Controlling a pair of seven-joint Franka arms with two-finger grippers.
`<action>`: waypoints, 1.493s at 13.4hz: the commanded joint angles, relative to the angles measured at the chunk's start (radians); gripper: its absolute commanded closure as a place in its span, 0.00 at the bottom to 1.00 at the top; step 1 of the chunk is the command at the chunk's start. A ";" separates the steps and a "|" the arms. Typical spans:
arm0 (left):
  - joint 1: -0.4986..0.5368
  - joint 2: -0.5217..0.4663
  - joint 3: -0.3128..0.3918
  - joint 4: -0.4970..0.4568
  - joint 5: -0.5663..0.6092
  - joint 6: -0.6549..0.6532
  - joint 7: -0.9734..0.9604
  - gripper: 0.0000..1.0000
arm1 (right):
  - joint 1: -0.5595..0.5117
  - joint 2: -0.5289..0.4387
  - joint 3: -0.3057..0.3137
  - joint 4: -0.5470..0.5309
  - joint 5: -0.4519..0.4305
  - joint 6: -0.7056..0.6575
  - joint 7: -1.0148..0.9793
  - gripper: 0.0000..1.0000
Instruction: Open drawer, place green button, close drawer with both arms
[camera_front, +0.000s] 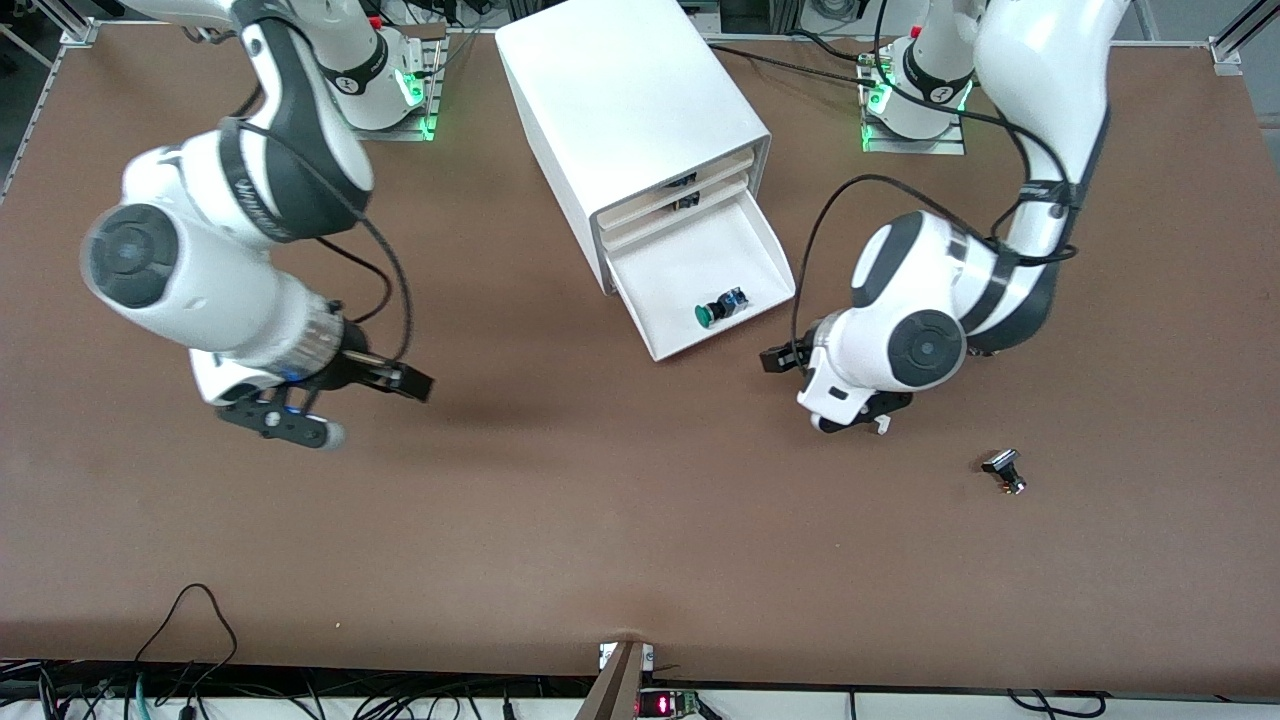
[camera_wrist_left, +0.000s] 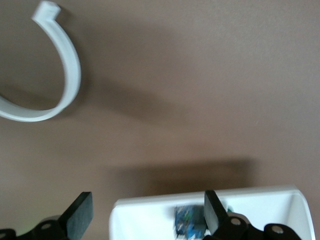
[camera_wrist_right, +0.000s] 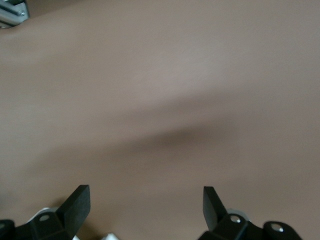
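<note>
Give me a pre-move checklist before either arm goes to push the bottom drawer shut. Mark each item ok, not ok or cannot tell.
1. The button lies inside the drawer: ok, it sits near the tray's front edge.
2. The button is clear of the tray's rim: ok, it lies flat on the tray floor.
3. The left gripper is empty: ok, fingers spread with nothing between them.
4. The right gripper is empty: ok, fingers spread over bare table.
5. The drawer is closed: not ok, it is pulled well out of the cabinet.
6. The small part lying on the table toward the left arm's end is out of the push path: ok.
</note>
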 joint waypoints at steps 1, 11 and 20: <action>-0.091 -0.070 0.004 -0.232 0.113 0.260 -0.182 0.02 | 0.008 -0.124 -0.086 -0.137 0.009 -0.006 -0.202 0.00; -0.169 -0.064 -0.051 -0.317 0.188 0.354 -0.341 0.02 | 0.016 -0.512 -0.184 -0.449 -0.169 0.000 -0.370 0.00; -0.158 -0.081 -0.233 -0.369 0.183 0.328 -0.465 0.02 | -0.208 -0.581 0.069 -0.440 -0.209 -0.099 -0.286 0.00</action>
